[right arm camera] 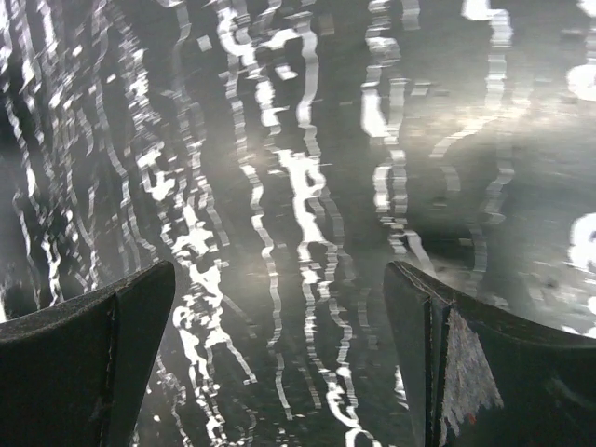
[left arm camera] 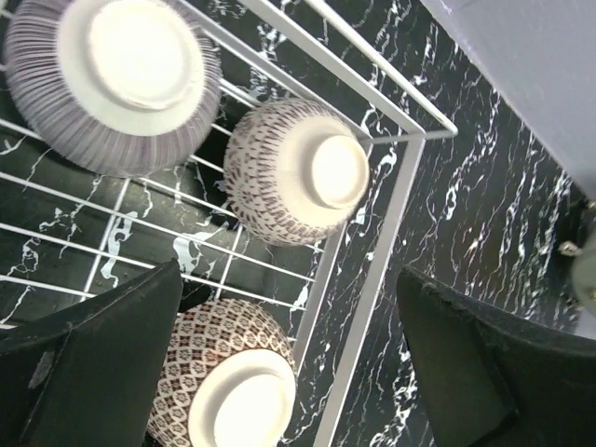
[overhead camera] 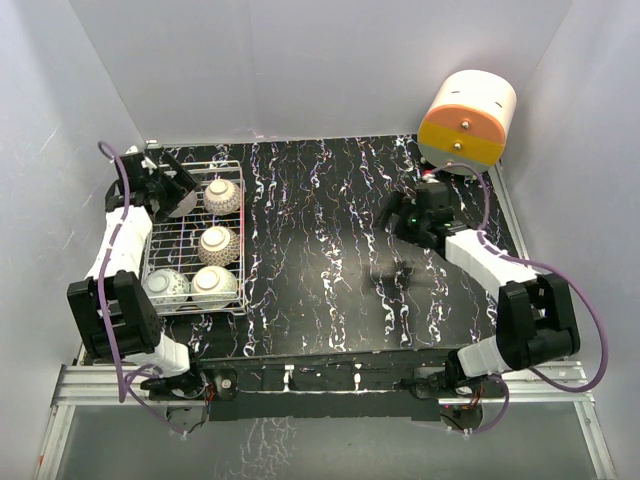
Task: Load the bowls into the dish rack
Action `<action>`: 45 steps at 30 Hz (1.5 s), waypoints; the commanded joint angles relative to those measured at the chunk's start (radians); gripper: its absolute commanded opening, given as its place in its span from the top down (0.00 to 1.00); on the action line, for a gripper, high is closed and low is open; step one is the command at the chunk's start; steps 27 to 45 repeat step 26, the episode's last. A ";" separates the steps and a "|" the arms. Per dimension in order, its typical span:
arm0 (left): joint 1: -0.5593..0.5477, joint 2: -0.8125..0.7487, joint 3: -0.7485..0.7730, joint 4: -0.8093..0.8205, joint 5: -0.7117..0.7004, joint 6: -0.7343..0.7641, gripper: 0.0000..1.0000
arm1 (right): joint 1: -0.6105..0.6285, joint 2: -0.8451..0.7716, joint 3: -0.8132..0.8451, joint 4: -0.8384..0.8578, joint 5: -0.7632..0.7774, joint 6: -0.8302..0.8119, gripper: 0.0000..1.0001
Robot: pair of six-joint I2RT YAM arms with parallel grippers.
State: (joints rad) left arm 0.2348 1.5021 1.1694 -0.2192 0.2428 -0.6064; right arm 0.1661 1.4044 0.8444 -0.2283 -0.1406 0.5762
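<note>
Bowls (overhead camera: 218,243), five counted, upside down, inside one dish rack (overhead camera: 243,262)

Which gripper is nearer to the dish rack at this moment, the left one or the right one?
Left. The left gripper hangs above the far left corner of the dish rack, jaws open. The right gripper is over the table, well to the rack's right.

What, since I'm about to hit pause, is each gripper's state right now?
Left gripper: open, holding nothing.
Right gripper: open, holding nothing.
</note>
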 commanded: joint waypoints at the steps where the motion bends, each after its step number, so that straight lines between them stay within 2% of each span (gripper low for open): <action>1: -0.094 -0.058 0.081 -0.127 -0.140 0.123 0.03 | 0.167 0.036 0.143 -0.045 0.144 -0.023 0.02; 7: -0.209 -0.126 0.100 -0.162 -0.150 0.224 0.03 | 0.380 0.109 0.313 -0.105 0.212 -0.060 0.02; 14: -0.254 -0.273 0.021 -0.123 -0.099 0.282 0.03 | 0.456 0.086 0.357 -0.099 0.298 -0.103 0.02; 26: -0.260 -0.287 0.013 -0.118 0.032 0.324 0.03 | 0.487 0.030 0.390 -0.123 0.454 -0.143 0.01; 45: -0.260 -0.287 0.013 -0.118 0.032 0.324 0.03 | 0.487 0.030 0.390 -0.123 0.454 -0.143 0.01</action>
